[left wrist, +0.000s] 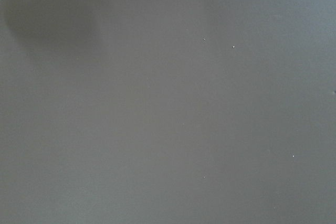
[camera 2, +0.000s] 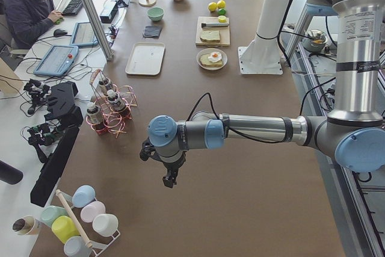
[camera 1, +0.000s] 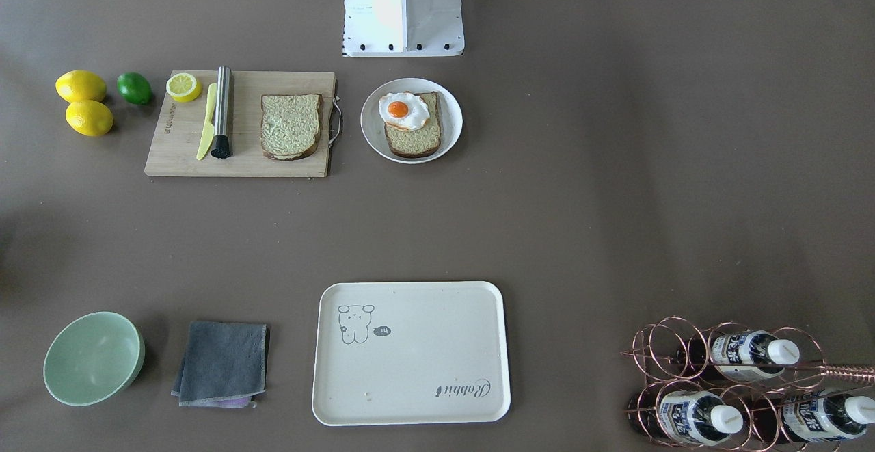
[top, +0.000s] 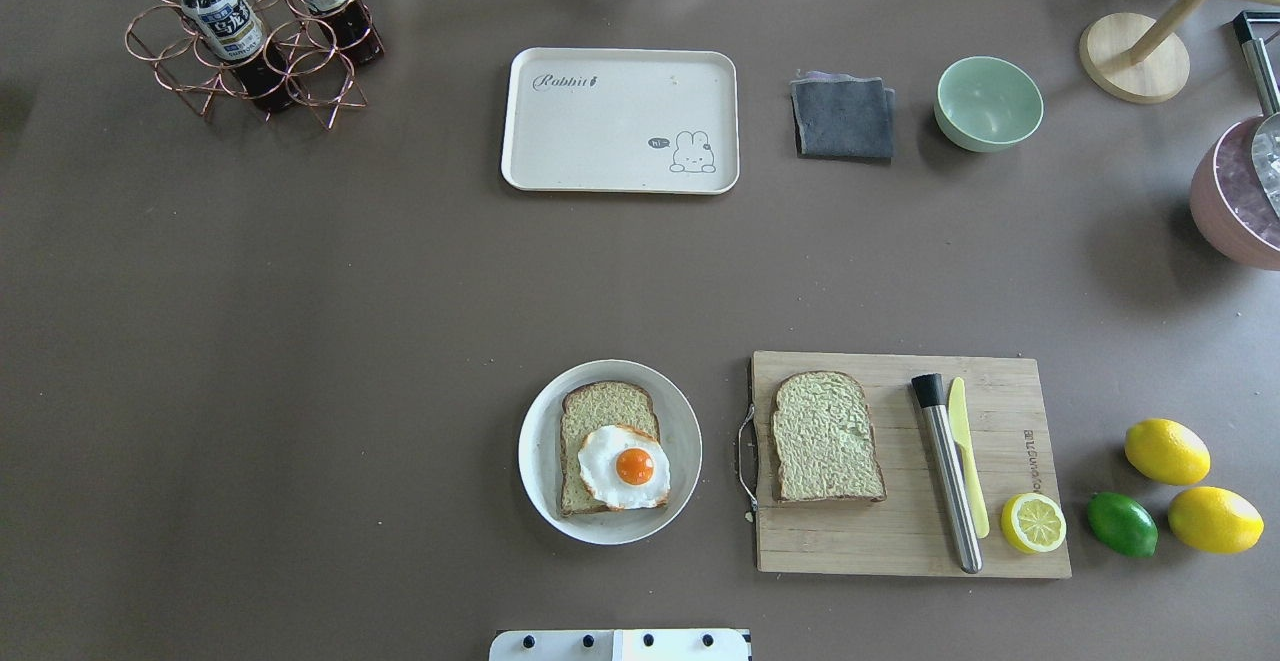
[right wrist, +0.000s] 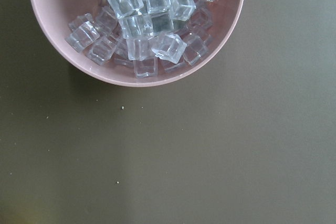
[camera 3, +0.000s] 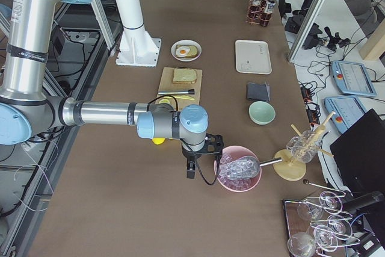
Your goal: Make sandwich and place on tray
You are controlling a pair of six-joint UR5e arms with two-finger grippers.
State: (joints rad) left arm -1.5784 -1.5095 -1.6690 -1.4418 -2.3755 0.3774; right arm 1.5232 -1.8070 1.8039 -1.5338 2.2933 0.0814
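One bread slice (top: 603, 409) lies on a round white plate (top: 531, 453) with the fried egg (top: 625, 466) on top of it. The second bread slice (top: 826, 436) lies on the wooden cutting board (top: 880, 541). The cream tray (top: 600, 131) with "Rabbit" script sits bare at the far side. My left gripper (camera 2: 169, 180) hangs over bare table far to the left, and it is open. My right gripper (camera 3: 190, 171) hangs next to a pink bowl of ice (camera 3: 239, 168), and it is open. Neither gripper shows in the overhead or front views.
On the board lie a steel rod (top: 948, 471), a yellow knife (top: 966, 451) and a half lemon (top: 1033, 522). Two lemons (top: 1166, 451) and a lime (top: 1122, 524) lie to its right. A grey cloth (top: 843, 118), a green bowl (top: 988, 103) and a bottle rack (top: 250, 31) stand along the far side.
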